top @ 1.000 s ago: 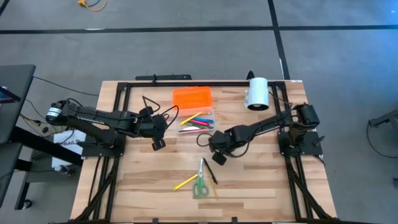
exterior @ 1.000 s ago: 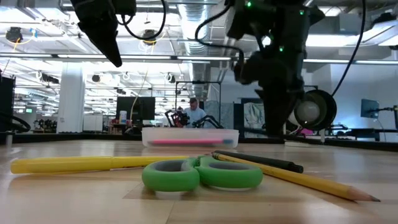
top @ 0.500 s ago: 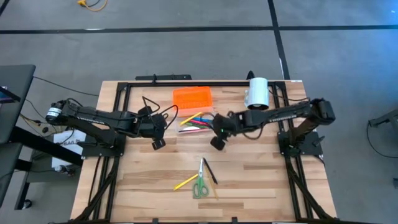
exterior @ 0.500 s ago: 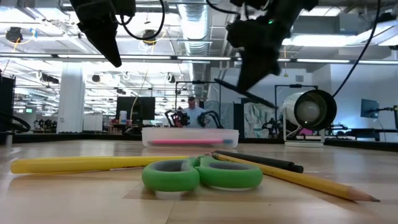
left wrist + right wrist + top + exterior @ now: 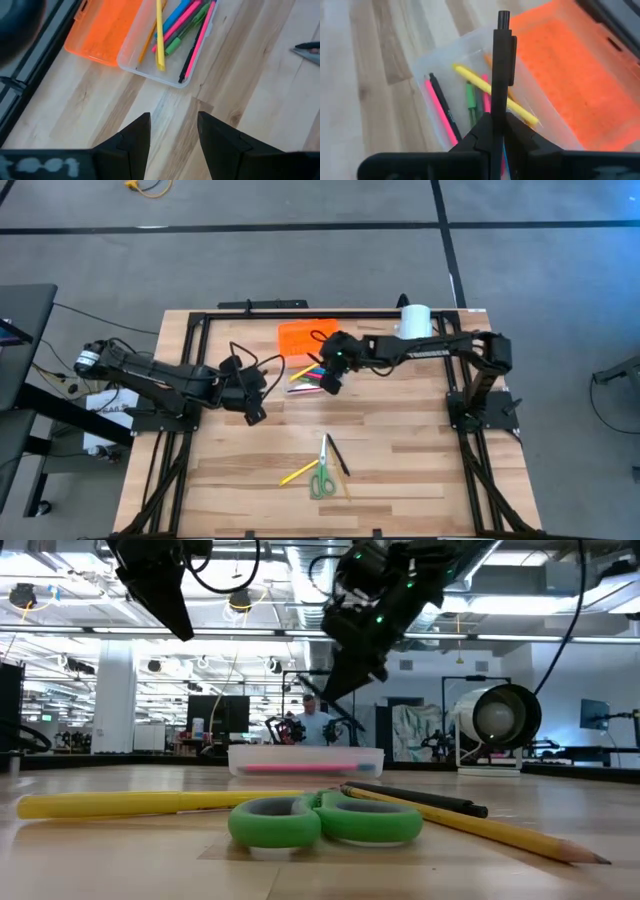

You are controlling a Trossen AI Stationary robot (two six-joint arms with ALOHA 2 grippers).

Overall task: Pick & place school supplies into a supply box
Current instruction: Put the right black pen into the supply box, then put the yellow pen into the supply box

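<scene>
A: Where's the box [image 5: 318, 370] from the right gripper [image 5: 331, 376]?

B: Directly beneath, table's 12 o'clock; the open tray's long axis runs 9 to 3. Fingers are clamped on a black pen [image 5: 501, 75].

A: And the left gripper [image 5: 251, 408]?

B: Partly open, empty, at the box's 8 o'clock.
</scene>
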